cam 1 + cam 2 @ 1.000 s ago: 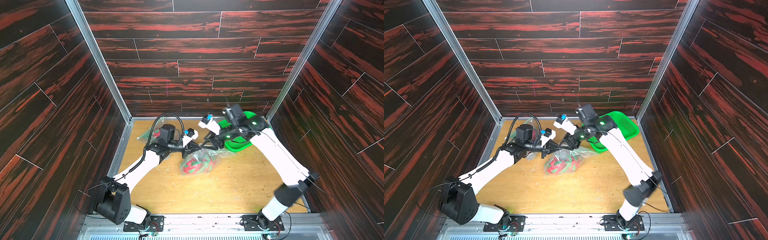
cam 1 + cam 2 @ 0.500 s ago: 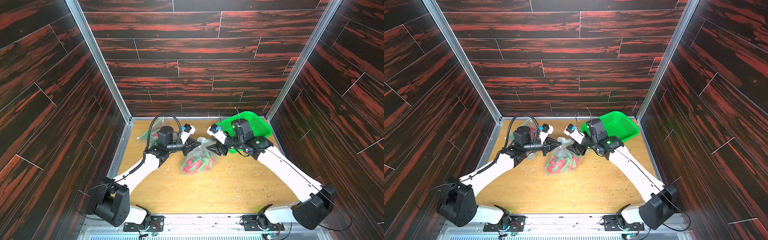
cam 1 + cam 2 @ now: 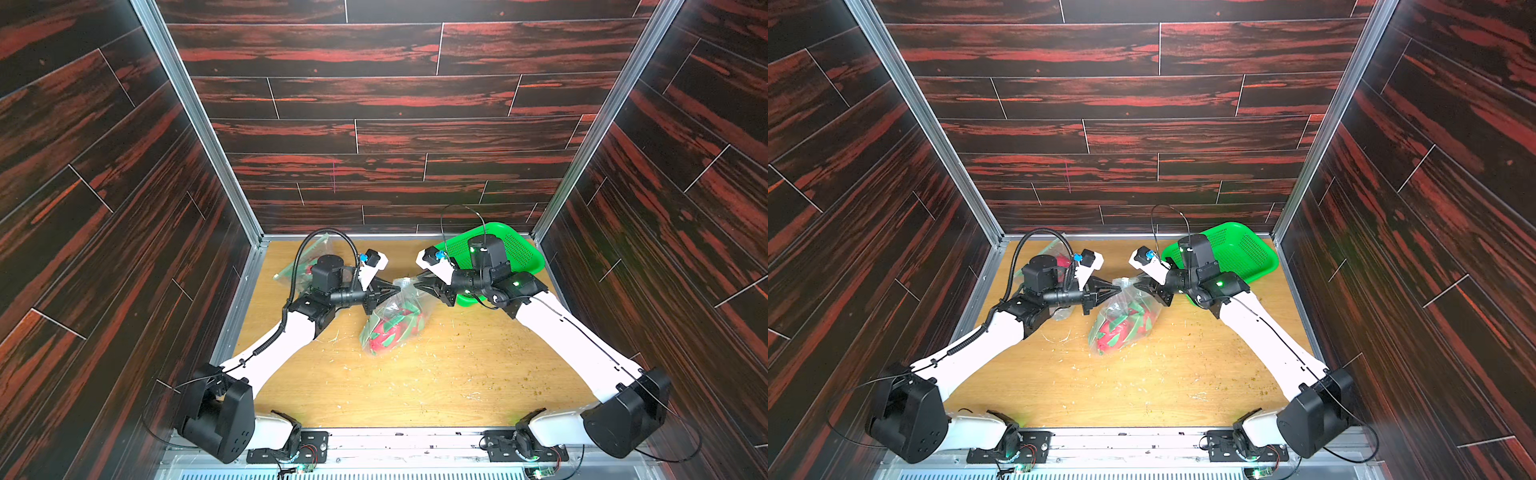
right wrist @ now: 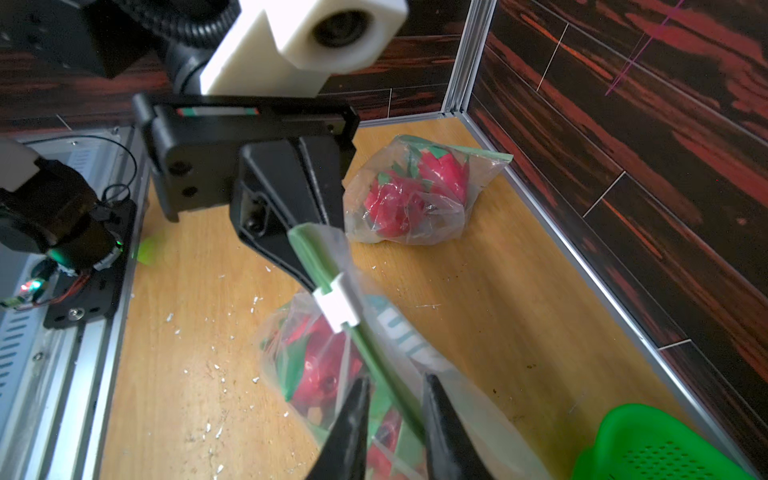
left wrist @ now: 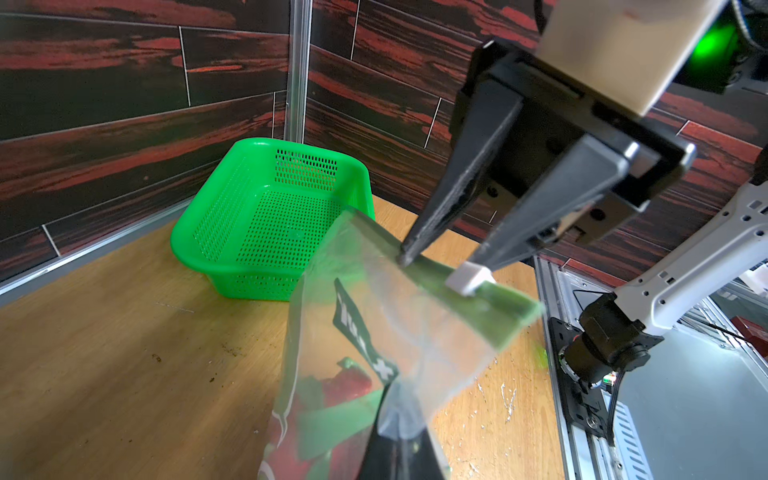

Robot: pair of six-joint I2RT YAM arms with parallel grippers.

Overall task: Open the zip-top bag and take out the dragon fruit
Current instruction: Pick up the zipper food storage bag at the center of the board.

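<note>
A clear zip-top bag (image 3: 409,297) (image 3: 1127,305) lies mid-table with a red-pink, green-scaled dragon fruit (image 3: 386,336) (image 3: 1115,332) inside. My left gripper (image 3: 397,289) (image 3: 1117,286) (image 5: 395,399) is shut on the bag's top corner and holds it up. My right gripper (image 3: 415,282) (image 3: 1136,282) (image 4: 395,380) meets it from the other side. Its jaws stand apart, one on each side of the green zip strip (image 4: 320,257) (image 5: 478,299). The white slider (image 4: 336,305) (image 5: 467,278) sits on the strip between the two grippers.
A second bag with a dragon fruit (image 3: 307,262) (image 3: 1054,253) (image 4: 415,195) lies at the back left behind my left arm. A green perforated basket (image 3: 523,253) (image 3: 1246,249) (image 5: 257,208) stands in the back right corner. Small crumbs litter the wooden table.
My right arm moved down a little at the bag's top, and its jaws narrowed around the zip strip. My left gripper kept its hold on the corner.
</note>
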